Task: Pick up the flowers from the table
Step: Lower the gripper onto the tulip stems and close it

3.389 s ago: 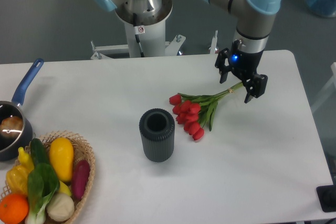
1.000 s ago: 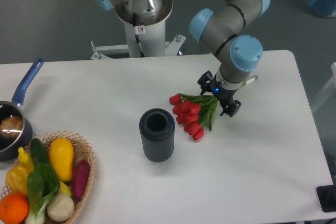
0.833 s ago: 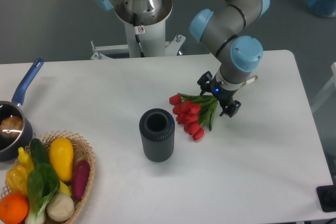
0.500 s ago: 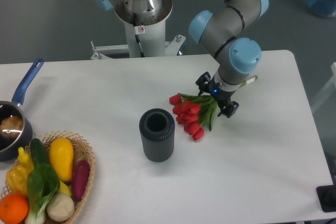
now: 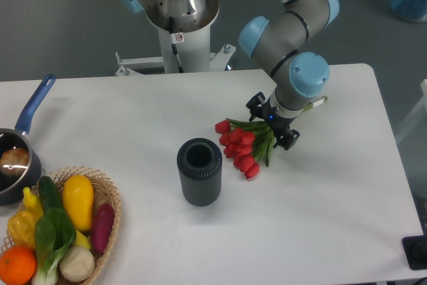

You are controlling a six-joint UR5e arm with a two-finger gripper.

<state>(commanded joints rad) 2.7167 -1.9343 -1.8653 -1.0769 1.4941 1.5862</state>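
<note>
Flowers are the target, and they lie on the surface (image 5: 320,218), a broad white top with rounded corners that dwarfs everything on it. Its right and near stretches are bare, so there is plenty of room to lift and carry toward that side; the far edge runs just behind the arm (image 5: 287,25), whose grey and blue links bend down from above and crowd the space over the stems.

To the left sit a wicker basket of vegetables (image 5: 107,198) and a dark pan with a blue handle (image 5: 30,115), both well apart from the work. A dark ribbed cylinder (image 5: 199,171) stands near the blooms on their left, the one thing to steer clear of when lifting.

The flowers (image 5: 241,145) lie flat, red heads toward the cylinder, green leaves and stems running up and right under the wrist. The fingers (image 5: 273,128) are low at the leafy neck of the bunch, one on each side of it, set apart rather than pressed together; whether they already touch the stems cannot be told.

By my reading the step in hand is the grasp itself. Next calls for squeezing in on the stems, then a straight rise, drifting right, away from the cylinder.
</note>
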